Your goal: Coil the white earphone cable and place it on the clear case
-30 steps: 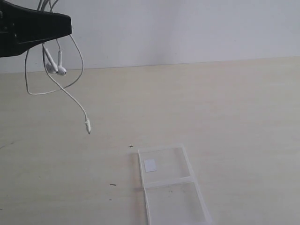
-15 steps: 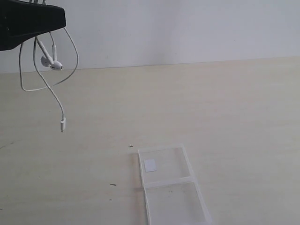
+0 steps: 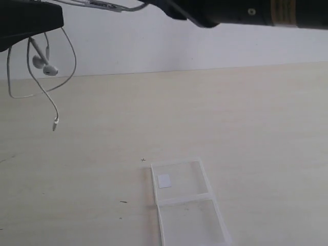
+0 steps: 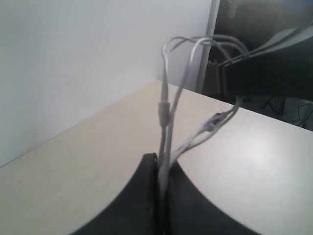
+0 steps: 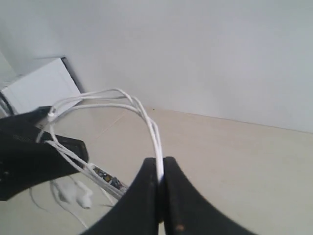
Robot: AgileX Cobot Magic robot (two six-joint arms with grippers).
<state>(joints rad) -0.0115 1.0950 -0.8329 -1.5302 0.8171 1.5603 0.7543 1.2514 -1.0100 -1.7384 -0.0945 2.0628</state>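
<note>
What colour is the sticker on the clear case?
White; the sticker shows best in the exterior view.

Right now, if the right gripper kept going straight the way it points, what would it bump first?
Probably the back wall: the right gripper points past the left gripper, with only the white earphone cable they both pinch stretched between. Depth is unclear, so it might slip past instead.

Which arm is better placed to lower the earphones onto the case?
Left, probably: the earphones hang from the left fingers, plug dangling, while the right fingers pinch only a loop. Both are far from the case.
</note>
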